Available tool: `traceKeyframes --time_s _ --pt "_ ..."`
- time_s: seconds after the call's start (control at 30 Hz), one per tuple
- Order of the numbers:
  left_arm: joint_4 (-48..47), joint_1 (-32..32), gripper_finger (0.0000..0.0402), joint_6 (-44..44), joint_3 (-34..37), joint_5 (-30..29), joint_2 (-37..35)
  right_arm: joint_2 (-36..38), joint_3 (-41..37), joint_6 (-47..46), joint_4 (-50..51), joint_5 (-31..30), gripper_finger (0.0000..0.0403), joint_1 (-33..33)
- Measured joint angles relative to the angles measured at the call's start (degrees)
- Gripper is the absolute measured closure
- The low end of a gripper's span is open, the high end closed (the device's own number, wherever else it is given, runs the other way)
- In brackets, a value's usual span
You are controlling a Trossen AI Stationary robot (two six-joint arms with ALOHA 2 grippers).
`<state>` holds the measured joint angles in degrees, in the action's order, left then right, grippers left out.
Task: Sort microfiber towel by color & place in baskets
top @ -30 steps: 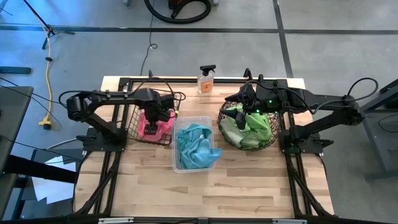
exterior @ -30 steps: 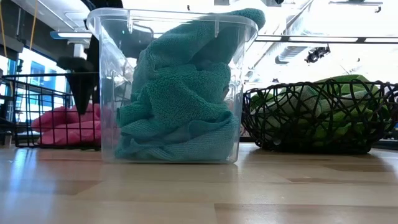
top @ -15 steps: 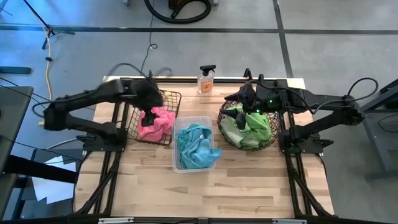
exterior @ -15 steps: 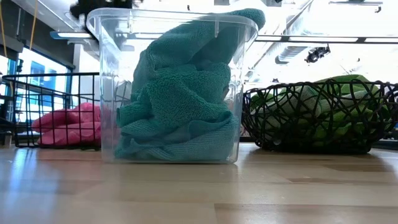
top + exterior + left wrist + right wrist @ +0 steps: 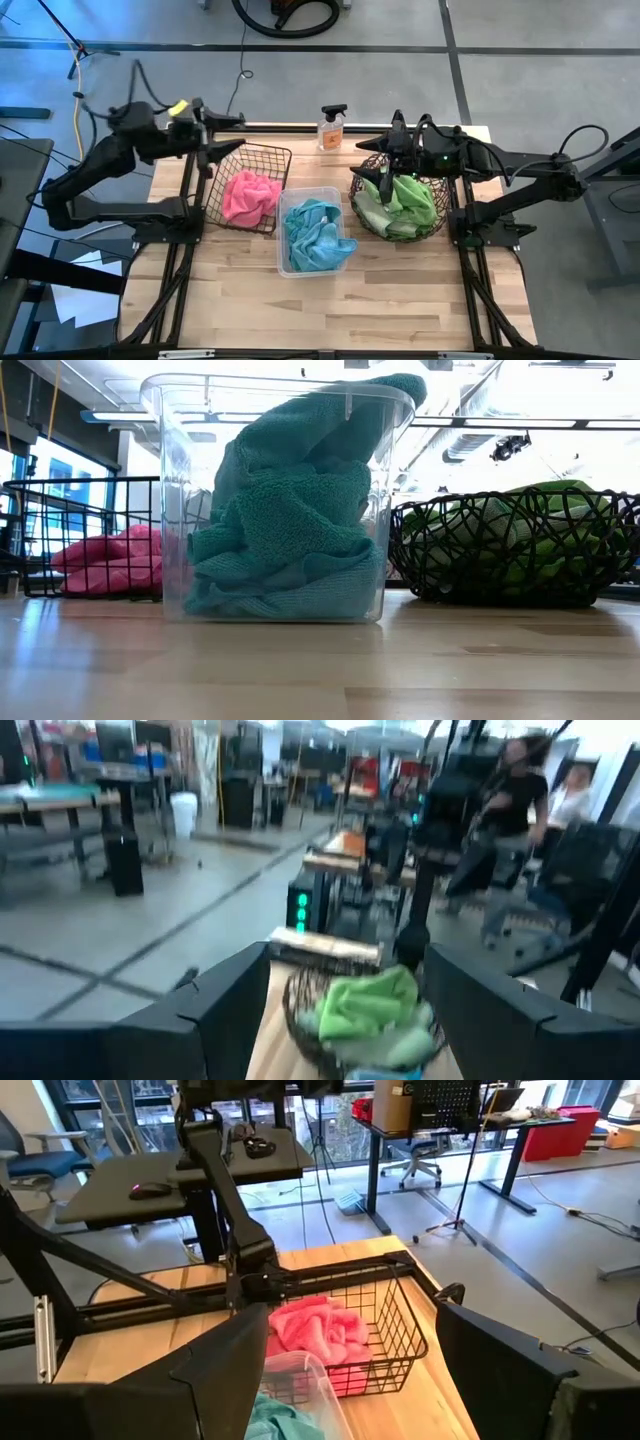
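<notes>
Pink towels [image 5: 250, 195] lie heaped in the black wire basket [image 5: 282, 158]. Teal towels [image 5: 315, 232] fill the clear tub [image 5: 283, 262], and one corner of them hangs over its rim [image 5: 395, 388]. Lime green towels [image 5: 408, 203] lie in the round woven basket [image 5: 362, 215]. My left gripper [image 5: 212, 152] is open and empty, raised off the wire basket's left far corner. My right gripper [image 5: 385, 180] hovers open and empty over the round basket's left part. The right wrist view looks past its fingers at the pink towels [image 5: 320, 1330].
A clear spray bottle [image 5: 332, 128] stands at the table's far edge between the wire basket and the round basket. The three containers sit in a row across the table's far half. Bare wood [image 5: 330, 310] lies toward the near edge. A person [image 5: 515, 795] shows in the room beyond.
My left gripper has let go of the pink towels, risen out of the wire basket and swung up toward the table's left far corner. The pink towels stay heaped in the basket and now show uncovered. In the low view the left gripper has left the picture.
</notes>
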<state>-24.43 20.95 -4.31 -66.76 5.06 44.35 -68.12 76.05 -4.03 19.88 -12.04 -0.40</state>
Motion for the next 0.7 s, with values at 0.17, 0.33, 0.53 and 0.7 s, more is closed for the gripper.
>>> traceKeyframes --time_s 0.17,0.33,0.53,0.7 --pt "1.37 -1.33 0.0180 -0.20 1.47 0.80 -0.84 0.37 0.00 -0.29 1.27 -0.41 0.0120 0.00" --pt "10.41 -6.38 0.0299 -3.19 8.82 2.91 -0.71 2.86 0.00 -0.23 6.51 0.92 0.0210 0.00" --pt "23.66 -13.85 0.0389 -7.30 20.35 0.05 -2.36 8.06 0.00 -4.91 17.39 1.08 0.0385 0.00" --pt "29.70 -17.73 0.0399 -7.59 27.93 -5.73 -5.91 11.96 0.00 -7.61 22.63 1.08 0.0397 0.00"
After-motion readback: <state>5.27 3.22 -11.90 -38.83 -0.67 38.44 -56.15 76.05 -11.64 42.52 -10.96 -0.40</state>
